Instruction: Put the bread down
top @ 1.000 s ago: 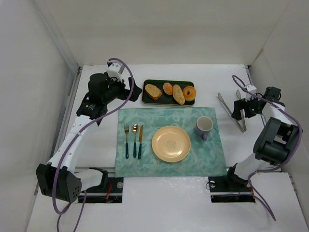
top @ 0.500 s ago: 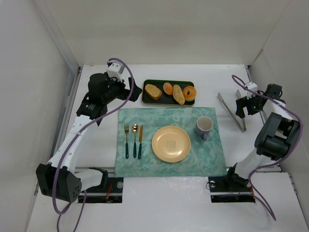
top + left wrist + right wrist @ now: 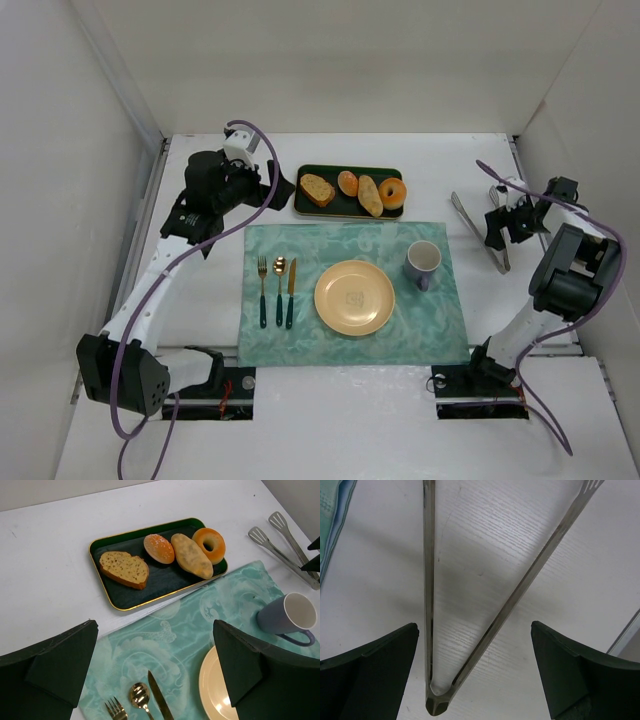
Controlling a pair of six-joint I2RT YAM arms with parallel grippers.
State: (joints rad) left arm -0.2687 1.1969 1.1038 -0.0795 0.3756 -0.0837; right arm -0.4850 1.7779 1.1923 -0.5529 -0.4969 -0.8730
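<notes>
1. Looking down from the overhead camera, the bread sits on the dark tray in the upper middle of the frame. It lies between a bread slice and a long roll, and a donut is at the tray's right end. The left pincer hangs just left of the tray. The right pincer is over the tongs near the right edge. From up here I cannot tell how wide either one stands.
2. From the left wrist, the left pincer stands wide open with nothing in it, its fingers at the lower corners. The bread lies on the tray at upper centre, right beside the roll and well apart from the pincer.
3. From the right wrist, the right pincer is spread wide and grips nothing. The tongs lie on the white table between its fingers. Their hinge end is at the bottom of the frame and both arms fan upward, clear of either finger.
</notes>
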